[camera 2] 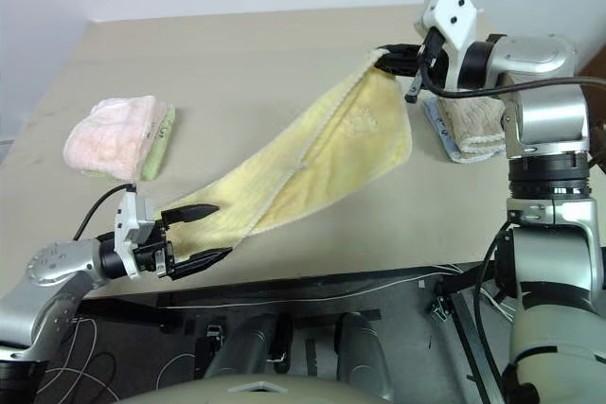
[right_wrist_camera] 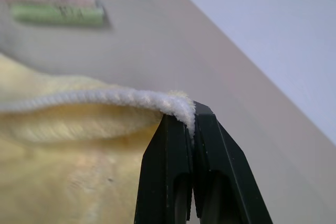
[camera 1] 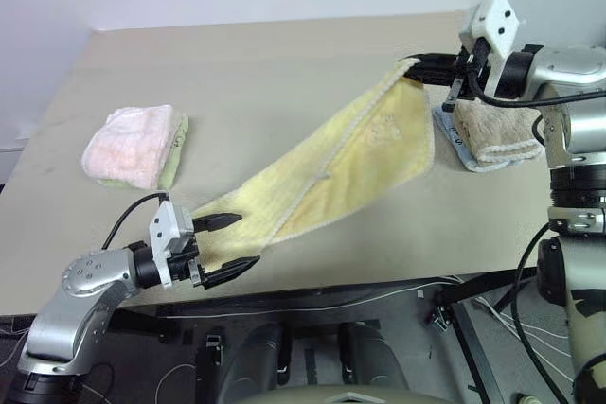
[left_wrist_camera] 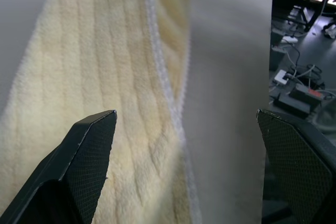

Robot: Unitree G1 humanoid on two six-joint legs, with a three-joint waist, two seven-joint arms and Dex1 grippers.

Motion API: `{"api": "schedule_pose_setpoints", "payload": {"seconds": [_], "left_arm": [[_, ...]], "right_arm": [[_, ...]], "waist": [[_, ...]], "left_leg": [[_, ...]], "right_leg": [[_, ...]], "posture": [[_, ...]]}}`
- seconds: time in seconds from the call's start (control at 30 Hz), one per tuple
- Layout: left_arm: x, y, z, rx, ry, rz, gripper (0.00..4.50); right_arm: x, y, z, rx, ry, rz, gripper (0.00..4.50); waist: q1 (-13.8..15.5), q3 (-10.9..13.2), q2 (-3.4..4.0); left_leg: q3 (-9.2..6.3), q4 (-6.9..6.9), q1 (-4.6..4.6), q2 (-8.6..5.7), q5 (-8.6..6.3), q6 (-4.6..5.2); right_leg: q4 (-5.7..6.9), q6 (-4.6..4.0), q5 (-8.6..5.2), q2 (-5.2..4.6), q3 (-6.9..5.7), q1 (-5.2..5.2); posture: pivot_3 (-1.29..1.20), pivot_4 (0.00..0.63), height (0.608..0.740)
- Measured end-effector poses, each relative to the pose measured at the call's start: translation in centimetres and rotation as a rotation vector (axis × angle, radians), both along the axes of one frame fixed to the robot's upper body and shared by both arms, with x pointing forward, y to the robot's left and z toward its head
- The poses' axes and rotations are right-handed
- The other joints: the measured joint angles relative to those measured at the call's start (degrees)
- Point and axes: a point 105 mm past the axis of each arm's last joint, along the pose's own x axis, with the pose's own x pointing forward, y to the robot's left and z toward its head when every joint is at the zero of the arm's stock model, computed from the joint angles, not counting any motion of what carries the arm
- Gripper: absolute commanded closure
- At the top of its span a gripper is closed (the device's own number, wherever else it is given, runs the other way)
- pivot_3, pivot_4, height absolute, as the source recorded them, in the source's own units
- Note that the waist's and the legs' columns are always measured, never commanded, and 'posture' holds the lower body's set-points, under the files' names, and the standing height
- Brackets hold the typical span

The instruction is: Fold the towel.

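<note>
Nearest the camera, the left gripper (camera 1: 229, 245) is hovering with black fingers spread wide over the low end of the pale yellow ribbed terry-cloth towel (camera 1: 331, 172), at the near edge of the beige table (camera 1: 256, 73). From there the towel is stretching up to the right gripper (camera 1: 417, 67), which is pinching its white-hemmed corner above the table's far side.

Lab: table with folded towels, floor cables (left_wrist_camera: 299, 85).
</note>
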Motion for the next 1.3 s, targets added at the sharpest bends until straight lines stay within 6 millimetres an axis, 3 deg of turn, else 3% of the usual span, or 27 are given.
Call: {"api": "schedule_pose_setpoints", "payload": {"seconds": [0.2, 0.47, 0.6, 0.93, 1.07, 1.3], "left_arm": [[-0.4, 0.1, -0.7, 0.022, 0.006, 0.005, 0.00], [-0.6, 0.8, -3.7, 0.163, -0.005, 0.042, 0.00], [-0.9, 1.7, -4.6, 0.222, -0.046, 0.064, 0.00], [-0.8, 2.1, -4.7, 0.271, -0.132, 0.056, 0.00], [-0.7, 2.0, -4.7, 0.244, -0.088, 0.082, 0.93], [0.1, 1.9, -4.1, 0.202, -0.035, 0.116, 3.42]], "right_arm": [[0.2, 0.7, 1.2, 0.025, -0.046, -0.003, 4.48], [0.7, 2.2, 3.8, 0.082, -0.142, -0.014, 4.48], [0.9, 2.4, 3.6, 0.087, -0.140, -0.014, 4.48], [1.8, 2.4, 3.3, 0.121, -0.128, -0.046, 4.48], [1.9, 2.4, 3.4, 0.126, -0.128, -0.052, 4.50], [2.0, 2.3, 3.3, 0.123, -0.128, -0.060, 4.50]], "waist": [[-0.11, 0.01, 0.01], [-0.25, 0.01, 0.02], [-0.17, 0.01, 0.03], [-0.25, 0.00, 0.08], [-0.16, 0.01, 0.08], [-0.25, 0.01, 0.09]], "left_leg": [[0.00, -0.02, -0.02, 0.00, 0.00, 0.00], [0.02, -0.10, -0.01, 0.00, 0.00, 0.00], [0.04, -0.16, -0.02, 0.00, 0.00, 0.00], [0.04, -0.27, 0.00, 0.00, 0.00, 0.00], [0.04, -0.27, 0.00, 0.00, 0.00, 0.00], [0.05, -0.27, -0.01, 0.00, 0.00, 0.00]], "right_leg": [[-0.02, 0.00, 0.00, 0.00, 0.00, -0.01], [-0.03, 0.00, 0.00, 0.00, 0.01, -0.10], [-0.07, 0.00, 0.00, -0.01, 0.01, -0.11], [-0.06, 0.00, 0.00, -0.01, 0.02, -0.13], [-0.06, 0.00, 0.00, -0.01, 0.01, -0.12], [-0.06, 0.03, 0.02, 0.00, 0.02, -0.13]], "posture": [[0.00, 0.150, 0.740], [0.00, 0.150, 0.740], [0.00, 0.150, 0.740], [0.00, 0.150, 0.740], [0.00, 0.150, 0.740], [0.00, 0.150, 0.740]]}}
